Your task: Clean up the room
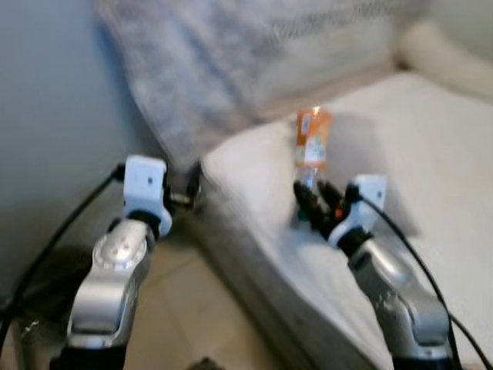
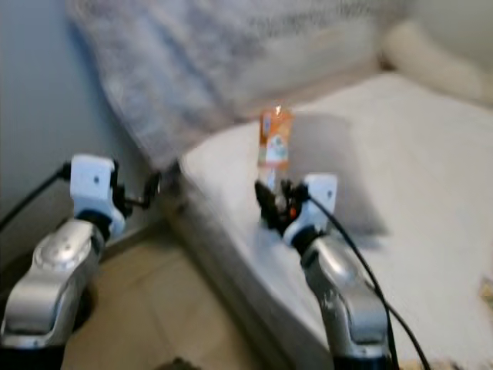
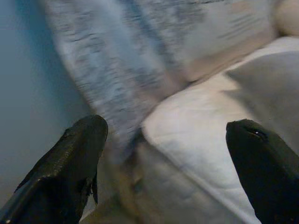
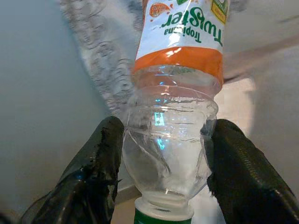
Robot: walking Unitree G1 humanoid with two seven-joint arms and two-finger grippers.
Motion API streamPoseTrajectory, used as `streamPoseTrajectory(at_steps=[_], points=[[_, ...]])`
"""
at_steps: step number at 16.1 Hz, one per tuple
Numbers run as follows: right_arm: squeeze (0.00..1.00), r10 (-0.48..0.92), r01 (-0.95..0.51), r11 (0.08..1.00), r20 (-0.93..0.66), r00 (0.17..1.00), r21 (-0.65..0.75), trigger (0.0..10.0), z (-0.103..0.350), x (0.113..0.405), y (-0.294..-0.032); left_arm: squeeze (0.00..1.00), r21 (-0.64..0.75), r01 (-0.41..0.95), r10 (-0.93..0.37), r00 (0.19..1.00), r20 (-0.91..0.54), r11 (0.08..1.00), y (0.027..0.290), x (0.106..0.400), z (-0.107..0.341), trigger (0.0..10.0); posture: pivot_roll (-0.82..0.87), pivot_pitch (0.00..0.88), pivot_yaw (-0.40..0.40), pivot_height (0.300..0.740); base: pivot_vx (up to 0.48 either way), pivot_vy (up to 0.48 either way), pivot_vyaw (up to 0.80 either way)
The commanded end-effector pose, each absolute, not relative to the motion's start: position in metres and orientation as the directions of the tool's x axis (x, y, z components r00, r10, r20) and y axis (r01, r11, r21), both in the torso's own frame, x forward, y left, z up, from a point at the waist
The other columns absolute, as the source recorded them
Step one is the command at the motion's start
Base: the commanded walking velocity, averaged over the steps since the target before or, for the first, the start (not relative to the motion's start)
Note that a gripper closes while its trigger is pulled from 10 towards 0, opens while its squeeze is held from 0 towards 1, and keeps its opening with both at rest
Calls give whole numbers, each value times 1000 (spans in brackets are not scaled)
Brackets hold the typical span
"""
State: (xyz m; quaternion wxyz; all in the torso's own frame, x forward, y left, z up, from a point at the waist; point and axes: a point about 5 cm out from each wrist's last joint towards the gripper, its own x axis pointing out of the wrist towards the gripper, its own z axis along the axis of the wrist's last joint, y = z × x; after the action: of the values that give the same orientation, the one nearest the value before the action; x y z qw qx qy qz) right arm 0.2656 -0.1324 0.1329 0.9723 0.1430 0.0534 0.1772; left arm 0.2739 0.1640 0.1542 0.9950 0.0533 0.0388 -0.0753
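A clear plastic bottle [image 1: 312, 142] with an orange Tropicana Twister label is held upside down over the white bed [image 1: 431, 169], its green cap pointing down. My right gripper [image 1: 314, 202] is shut on the bottle [image 4: 170, 135] near its neck, one black finger [image 4: 93, 172] on each side. My left gripper [image 1: 192, 189] is raised beside the corner of the bed, open with nothing between its fingers [image 3: 70, 163].
A grey patterned blanket [image 1: 208, 69] hangs against the blue-grey wall [image 1: 54, 116] behind the bed corner. A cream pillow [image 1: 447, 62] lies at the far right. Tan floor [image 1: 185, 308] runs between the wall and the bed's side. The picture is blurred.
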Motion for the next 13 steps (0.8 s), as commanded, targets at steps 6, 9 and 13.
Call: streamPoseTrajectory(at_steps=[6, 9, 13], points=[[0, 386, -348, 901, -113, 916, 261, 10000, 126, 266, -125, 0, 86, 181, -175, 982, -74, 980, 162, 273, 155, 10000, -24, 0, 18, 740, 0, 0, 800], [0, 383, -349, 912, -141, 913, 216, 10000, 121, 266, -121, 0, 82, 186, -180, 980, -80, 979, 162, 273, 154, 10000, -25, 0, 21, 740, 255, 0, 460], [0, 331, -312, 940, -149, 932, 138, 10000, 119, 269, -123, 0, 79, 187, -180, 980, -83, 979, 162, 273, 153, 10000, -21, 0, 20, 740, 258, 0, 0]])
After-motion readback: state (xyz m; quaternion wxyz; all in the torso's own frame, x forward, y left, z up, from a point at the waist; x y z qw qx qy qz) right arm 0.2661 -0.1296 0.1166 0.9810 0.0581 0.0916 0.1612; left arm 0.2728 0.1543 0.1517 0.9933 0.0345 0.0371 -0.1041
